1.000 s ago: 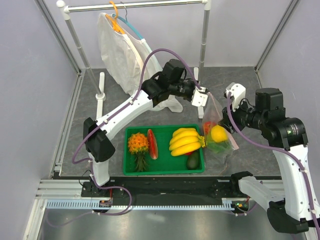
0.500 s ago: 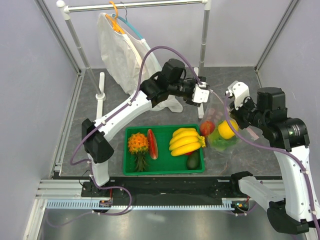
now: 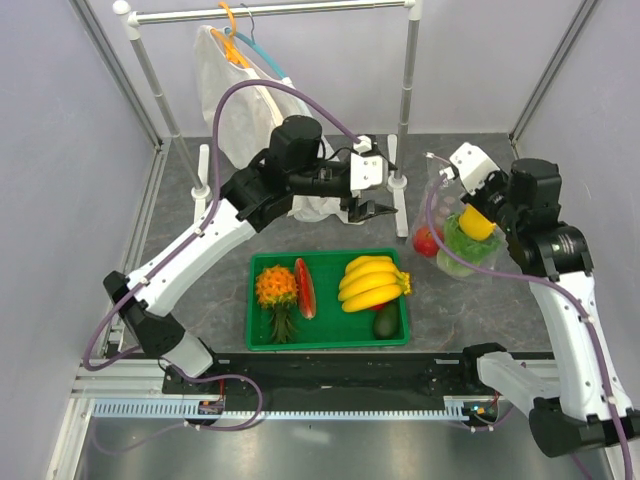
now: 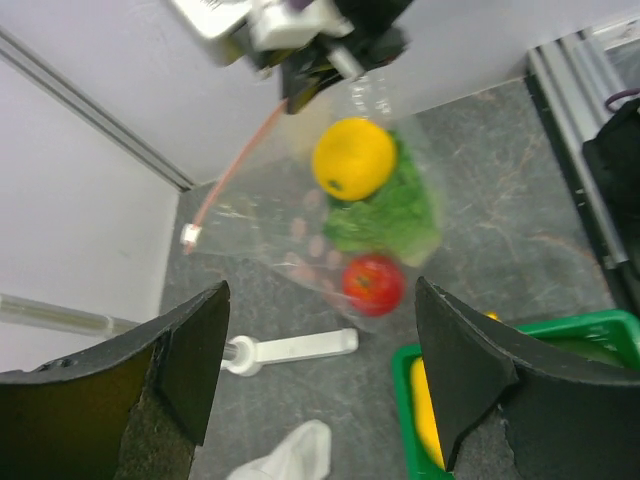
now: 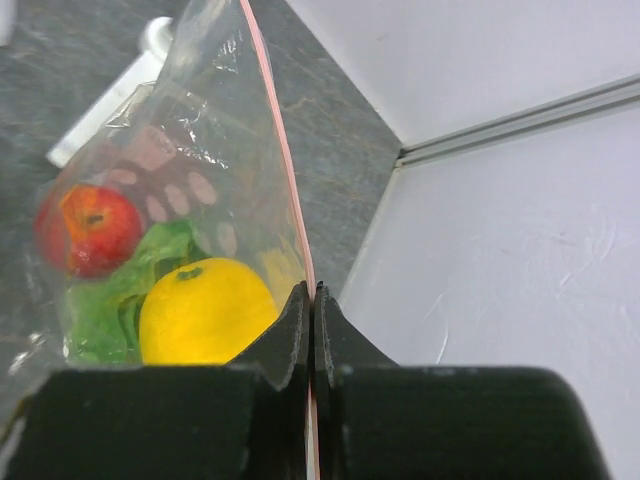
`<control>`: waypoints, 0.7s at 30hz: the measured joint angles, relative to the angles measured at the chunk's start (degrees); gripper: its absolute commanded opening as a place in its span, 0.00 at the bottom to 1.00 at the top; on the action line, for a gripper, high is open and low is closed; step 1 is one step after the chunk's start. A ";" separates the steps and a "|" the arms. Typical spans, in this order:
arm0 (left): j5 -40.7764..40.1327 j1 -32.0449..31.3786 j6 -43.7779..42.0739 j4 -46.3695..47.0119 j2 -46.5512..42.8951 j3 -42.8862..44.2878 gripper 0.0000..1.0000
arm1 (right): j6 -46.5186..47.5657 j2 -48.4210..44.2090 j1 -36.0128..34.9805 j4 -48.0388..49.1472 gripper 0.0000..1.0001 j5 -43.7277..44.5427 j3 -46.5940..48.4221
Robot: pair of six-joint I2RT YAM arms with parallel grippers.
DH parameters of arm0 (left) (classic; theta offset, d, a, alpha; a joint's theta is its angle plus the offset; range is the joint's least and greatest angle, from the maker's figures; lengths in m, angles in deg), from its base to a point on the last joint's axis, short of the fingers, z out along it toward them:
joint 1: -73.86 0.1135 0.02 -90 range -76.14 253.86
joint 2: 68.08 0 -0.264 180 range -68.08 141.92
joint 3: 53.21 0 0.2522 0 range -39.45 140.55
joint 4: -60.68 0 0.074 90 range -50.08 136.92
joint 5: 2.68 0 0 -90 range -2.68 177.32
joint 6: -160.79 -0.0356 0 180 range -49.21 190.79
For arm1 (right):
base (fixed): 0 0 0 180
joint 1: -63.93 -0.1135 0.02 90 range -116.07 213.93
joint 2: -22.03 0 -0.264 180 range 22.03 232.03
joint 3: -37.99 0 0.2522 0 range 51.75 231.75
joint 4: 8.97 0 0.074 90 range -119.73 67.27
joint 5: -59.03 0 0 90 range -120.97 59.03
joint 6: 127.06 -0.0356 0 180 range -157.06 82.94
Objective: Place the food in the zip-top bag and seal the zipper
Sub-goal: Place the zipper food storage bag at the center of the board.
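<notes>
Right wrist: we see right tool [image 5: 312, 292] pinching the zipper [image 5: 279, 165], strip running away from it.
Zip-top bag [image 3: 440, 207]: hangs right of tray [image 3: 325, 300], food [image 3: 460, 246] low.
Left tool [image 3: 372, 208]: spread.
Tabletop [image 3: 500, 310]: grey marbled; pale walls [image 3: 60, 150].

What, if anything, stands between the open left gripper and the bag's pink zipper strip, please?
Nothing visible does. The left gripper faces the zip-top bag across open air, and the zipper runs bare from where the right gripper pinches it.
</notes>
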 measured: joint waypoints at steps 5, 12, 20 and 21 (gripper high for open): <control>1.20 0.04 8.24 0.68 -3.30 -4.39 0.82 | 5.33 5.60 6.34 7.80 0.00 -3.80 -1.55; 1.73 0.20 15.91 1.77 -7.56 -10.47 0.84 | 13.55 15.89 19.78 17.07 0.00 -17.94 0.70; 1.49 1.64 20.92 3.39 -11.98 -14.86 0.84 | 23.50 24.96 23.58 20.24 0.00 -30.95 6.10; 1.44 1.86 21.27 3.48 -12.44 -15.61 0.85 | 24.70 24.90 23.58 19.89 0.00 -32.06 6.08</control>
